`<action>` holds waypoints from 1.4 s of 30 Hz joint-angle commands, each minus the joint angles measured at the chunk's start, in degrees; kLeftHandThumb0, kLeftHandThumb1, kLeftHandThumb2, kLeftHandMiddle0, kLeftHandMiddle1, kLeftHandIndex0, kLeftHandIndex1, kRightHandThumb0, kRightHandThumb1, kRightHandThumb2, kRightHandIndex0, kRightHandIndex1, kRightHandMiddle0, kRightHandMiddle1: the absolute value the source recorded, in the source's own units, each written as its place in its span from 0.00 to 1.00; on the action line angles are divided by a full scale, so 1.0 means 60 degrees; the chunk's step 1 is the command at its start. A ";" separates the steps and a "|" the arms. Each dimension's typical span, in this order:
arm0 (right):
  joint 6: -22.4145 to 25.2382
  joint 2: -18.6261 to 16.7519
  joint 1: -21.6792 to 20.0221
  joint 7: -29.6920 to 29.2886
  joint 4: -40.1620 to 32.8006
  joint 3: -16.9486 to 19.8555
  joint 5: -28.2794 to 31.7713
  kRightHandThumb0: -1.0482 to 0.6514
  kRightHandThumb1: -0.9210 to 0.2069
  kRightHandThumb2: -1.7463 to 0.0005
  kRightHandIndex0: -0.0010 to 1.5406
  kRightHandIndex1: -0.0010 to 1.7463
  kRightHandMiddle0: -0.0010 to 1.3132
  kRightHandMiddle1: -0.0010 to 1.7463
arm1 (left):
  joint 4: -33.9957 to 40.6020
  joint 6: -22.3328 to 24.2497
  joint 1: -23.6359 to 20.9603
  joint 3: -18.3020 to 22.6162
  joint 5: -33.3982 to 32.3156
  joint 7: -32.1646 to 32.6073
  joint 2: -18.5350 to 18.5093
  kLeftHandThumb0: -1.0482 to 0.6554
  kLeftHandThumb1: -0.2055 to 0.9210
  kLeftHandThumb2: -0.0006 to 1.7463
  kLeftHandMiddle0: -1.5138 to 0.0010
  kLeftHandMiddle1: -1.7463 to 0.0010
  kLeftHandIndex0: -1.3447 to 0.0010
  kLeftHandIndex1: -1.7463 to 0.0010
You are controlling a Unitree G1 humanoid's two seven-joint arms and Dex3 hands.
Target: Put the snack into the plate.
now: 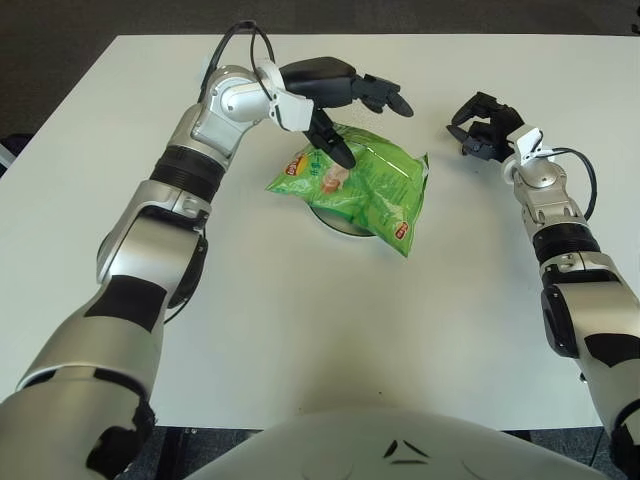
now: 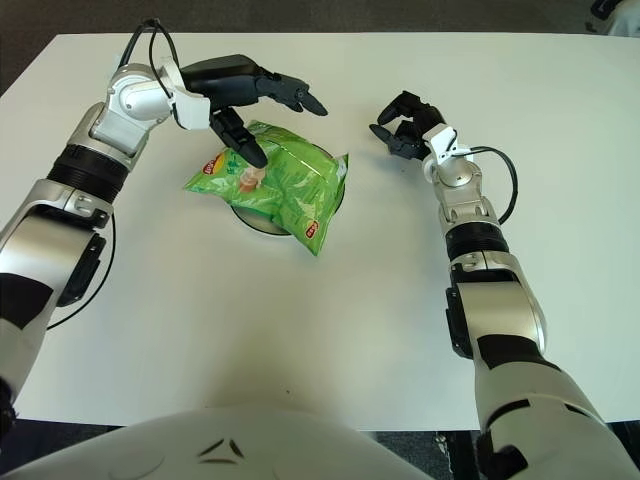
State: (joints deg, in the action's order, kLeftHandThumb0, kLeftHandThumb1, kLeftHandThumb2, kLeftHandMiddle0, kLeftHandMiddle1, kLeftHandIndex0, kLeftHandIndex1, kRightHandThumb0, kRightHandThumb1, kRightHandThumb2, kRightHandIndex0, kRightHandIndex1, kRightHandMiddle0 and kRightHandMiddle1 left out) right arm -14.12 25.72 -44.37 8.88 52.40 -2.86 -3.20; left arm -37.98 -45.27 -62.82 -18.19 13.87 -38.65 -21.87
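Left eye view: left hand (image 1: pixel 345 100), fingers spread, hangs above the snack (image 1: pixel 355 186) covering the plate (image 1: pixel 335 224) at upper centre; lift it straight up, without catching the bag.

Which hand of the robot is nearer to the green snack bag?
Left. The left hand hovers open just above the snack bag, which lies over the plate. The right hand is off to the bag's right, apart from it.

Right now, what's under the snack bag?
The plate: only part of its rim shows below the green snack bag, the rest is covered. The left robot hand hovers open above; the right robot hand shows right of it.
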 commanded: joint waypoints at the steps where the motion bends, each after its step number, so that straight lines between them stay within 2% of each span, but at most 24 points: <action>1: 0.0895 -0.0196 0.1019 0.0228 0.0588 -0.0317 -0.0446 0.40 0.00 0.80 0.42 0.95 0.29 0.90 | 0.0190 0.0090 -0.0172 0.0154 -0.0236 -0.0106 -0.0057 0.24 1.00 0.05 0.57 0.99 0.66 0.93; 7: 0.0882 -0.0178 0.1019 0.0254 0.0602 -0.0337 -0.0479 0.40 0.00 0.80 0.42 0.95 0.30 0.90 | 0.0559 0.0610 -0.0283 0.0246 -0.0428 -0.0380 -0.0118 0.22 1.00 0.08 0.65 1.00 0.71 0.96; 9: 0.0885 -0.0167 0.1018 0.0266 0.0597 -0.0354 -0.0499 0.40 0.00 0.80 0.42 0.95 0.30 0.90 | 0.0632 0.0589 -0.0250 0.0300 -0.0332 -0.0164 -0.0101 0.21 1.00 0.10 0.68 1.00 0.72 0.97; 16: 0.0904 -0.0153 0.1015 0.0292 0.0581 -0.0365 -0.0520 0.40 0.00 0.80 0.42 0.95 0.30 0.89 | 0.0526 -0.0124 -0.0025 0.0730 0.0297 0.1607 0.0186 0.22 1.00 0.14 0.69 1.00 0.72 0.98; 23: 0.0918 -0.0170 0.1040 0.0282 0.0553 -0.0377 -0.0527 0.40 0.00 0.80 0.41 0.94 0.30 0.89 | 0.0094 -0.0523 -0.0182 0.1095 0.0242 0.2453 0.0054 0.25 1.00 0.17 0.70 1.00 0.70 0.97; 29: 0.0959 -0.0183 0.1047 0.0274 0.0512 -0.0381 -0.0506 0.40 0.00 0.80 0.41 0.94 0.30 0.89 | 0.0428 0.0173 0.0040 0.1536 0.0649 0.3081 -0.0538 0.26 1.00 0.18 0.67 0.99 0.65 0.96; 33: 0.0972 -0.0178 0.1037 0.0272 0.0516 -0.0385 -0.0501 0.40 0.00 0.80 0.41 0.94 0.30 0.89 | 0.0510 0.0504 0.0209 0.1733 0.0517 0.3119 -0.0793 0.27 1.00 0.18 0.64 0.98 0.63 0.95; 35: 0.0957 -0.0178 0.1031 0.0262 0.0549 -0.0388 -0.0506 0.40 0.00 0.80 0.41 0.94 0.30 0.89 | 0.0280 0.0370 0.0420 0.1884 0.0332 0.3295 -0.0811 0.27 1.00 0.17 0.63 0.98 0.61 0.95; 39: 0.0923 -0.0168 0.1021 0.0249 0.0618 -0.0384 -0.0509 0.40 0.00 0.80 0.41 0.94 0.30 0.89 | -0.1243 -0.0928 0.0656 0.2255 -0.0203 0.3873 -0.0558 0.30 1.00 0.15 0.62 0.98 0.60 0.95; 42: 0.0904 -0.0160 0.1010 0.0235 0.0658 -0.0378 -0.0506 0.40 0.00 0.80 0.41 0.94 0.30 0.89 | -0.2319 -0.1534 0.0629 0.2524 -0.0804 0.3770 -0.0364 0.31 1.00 0.14 0.60 0.98 0.60 0.95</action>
State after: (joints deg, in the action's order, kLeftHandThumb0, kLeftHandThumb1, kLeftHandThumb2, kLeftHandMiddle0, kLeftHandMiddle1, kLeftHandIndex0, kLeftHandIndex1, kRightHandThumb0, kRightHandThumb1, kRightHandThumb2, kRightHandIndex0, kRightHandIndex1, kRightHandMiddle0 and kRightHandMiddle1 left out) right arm -13.70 26.15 -44.15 8.89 51.93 -3.30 -3.61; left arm -46.02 -51.40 -60.55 -4.41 11.73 -16.09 -25.41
